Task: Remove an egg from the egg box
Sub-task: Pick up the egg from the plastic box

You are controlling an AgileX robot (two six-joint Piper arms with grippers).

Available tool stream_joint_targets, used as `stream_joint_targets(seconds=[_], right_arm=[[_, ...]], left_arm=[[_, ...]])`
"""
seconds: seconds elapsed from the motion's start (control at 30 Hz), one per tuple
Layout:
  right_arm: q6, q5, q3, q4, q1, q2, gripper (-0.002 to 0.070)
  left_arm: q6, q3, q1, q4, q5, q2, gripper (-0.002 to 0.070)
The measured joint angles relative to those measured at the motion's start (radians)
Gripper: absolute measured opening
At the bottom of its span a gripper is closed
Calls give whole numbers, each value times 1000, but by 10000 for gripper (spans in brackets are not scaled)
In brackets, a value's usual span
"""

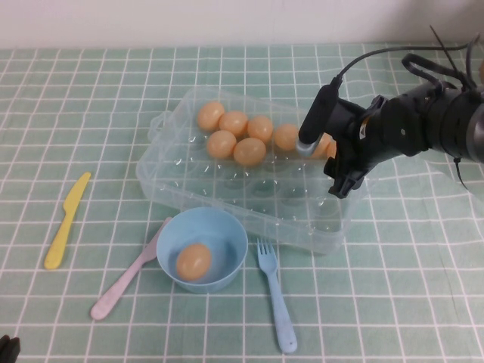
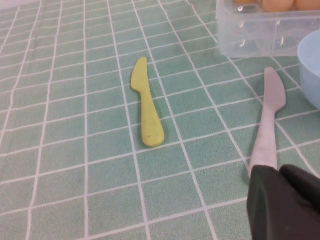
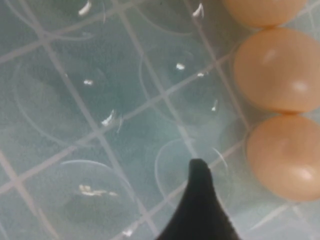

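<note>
The clear egg box (image 1: 227, 193) sits mid-table with several tan eggs along its back rows. My right gripper (image 1: 323, 168) hangs over the box's right end, open, its fingers either side of the rightmost egg (image 1: 324, 144) and not touching it. In the right wrist view one dark fingertip (image 3: 198, 172) points down over empty cups, apart from the nearest egg (image 3: 285, 157); the other finger is out of view. My left gripper (image 2: 286, 200) is parked low at the near left of the table, shut and holding nothing.
A light-blue bowl (image 1: 225, 233) with one egg (image 1: 193, 261) stands in front of the box. A yellow knife (image 1: 66, 219) lies to the left, with a pink knife (image 1: 125, 280) beside the bowl. To the bowl's right lies a blue fork (image 1: 276, 299).
</note>
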Motion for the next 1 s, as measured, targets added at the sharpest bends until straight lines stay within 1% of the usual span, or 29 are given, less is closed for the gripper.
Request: stream_joint_targets(seconds=[0.27,0.8,1.0], right_arm=[[0,-6,0,7,-24,24,452],[0,-69,0,9,-24,34,452],[0,-56,-59,9,-26,55,453]], left_arm=[[0,0,0,0,0,0,0],[0,0,0,0,0,0,0],[0,0,0,0,0,0,0]])
